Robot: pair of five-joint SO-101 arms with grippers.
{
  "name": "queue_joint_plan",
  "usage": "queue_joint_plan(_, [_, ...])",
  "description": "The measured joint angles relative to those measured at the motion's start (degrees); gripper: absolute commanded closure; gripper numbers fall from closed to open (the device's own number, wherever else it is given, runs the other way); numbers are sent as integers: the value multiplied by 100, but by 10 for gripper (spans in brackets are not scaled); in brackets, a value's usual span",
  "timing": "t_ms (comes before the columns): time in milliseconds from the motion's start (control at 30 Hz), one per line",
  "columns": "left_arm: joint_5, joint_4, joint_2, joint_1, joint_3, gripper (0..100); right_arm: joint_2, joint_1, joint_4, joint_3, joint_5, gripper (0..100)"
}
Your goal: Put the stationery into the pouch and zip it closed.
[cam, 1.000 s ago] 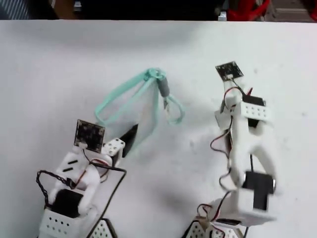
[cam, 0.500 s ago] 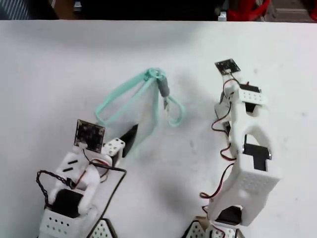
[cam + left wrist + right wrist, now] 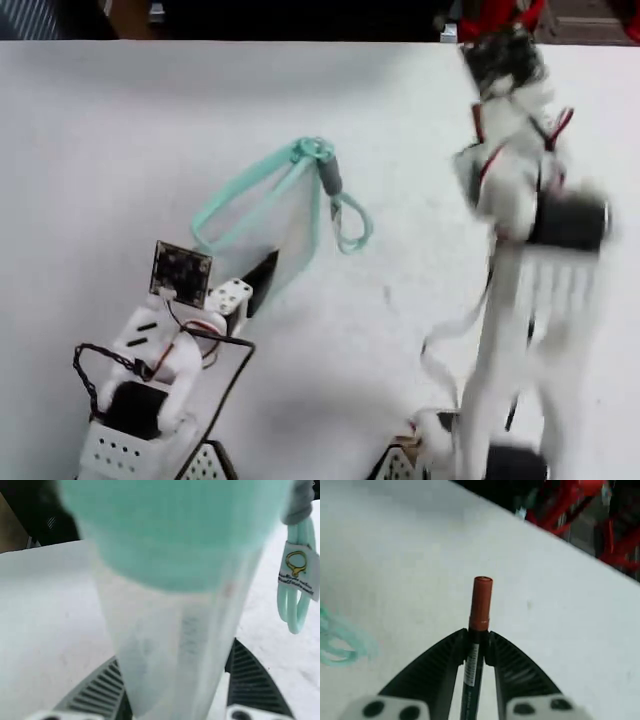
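Observation:
A clear pouch with a mint-green rim lies at the table's middle-left, its mouth toward the far side. My left gripper is shut on its near corner. In the left wrist view the pouch hangs between the dark fingers, with its mint loop and tag beside it. My right gripper is shut on a dark pen with a red-brown cap, held above the white table. In the high view the right arm stands raised and blurred at the right, well apart from the pouch.
The mint strap loop lies just right of the pouch. The white table has bare room on the far left and between the arms. Red and dark objects sit beyond the table's far edge.
The right arm has lifted and swung up toward the table's far right edge. The left arm and the pouch have stayed put.

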Motion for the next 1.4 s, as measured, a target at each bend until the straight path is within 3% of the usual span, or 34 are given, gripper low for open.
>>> queue_joint_plan(133, [0, 0, 0, 0, 0, 748, -1319, -1116, 79, -26, -246, 981])
queue_joint_plan(333, [0, 0, 0, 0, 0, 748, -2013, -2927, -703, -62, -1468, 981])
queue_joint_plan(567, [0, 0, 0, 0, 0, 748, -2031, -3596, -2444, -62, -3543, 981])
queue_joint_plan(667, [0, 0, 0, 0, 0, 748, -2066, -3727, -3103, 246, -3982, 981])
queue_joint_plan(867, [0, 0, 0, 0, 0, 748, -1978, -3789, -4431, 1873, -4123, 981])
queue_joint_plan(1100, [0, 0, 0, 0, 0, 748, -1969, -3938, -4756, 3033, -4123, 981])
queue_joint_plan(1167, [0, 0, 0, 0, 0, 748, -1969, -3991, -4651, 3051, -4132, 944])
queue_joint_plan(1300, [0, 0, 0, 0, 0, 748, -1969, -4475, -3780, 2769, -3815, 716])
queue_joint_plan(1400, [0, 0, 0, 0, 0, 748, -1969, -4580, -2787, 2268, -3156, 712])
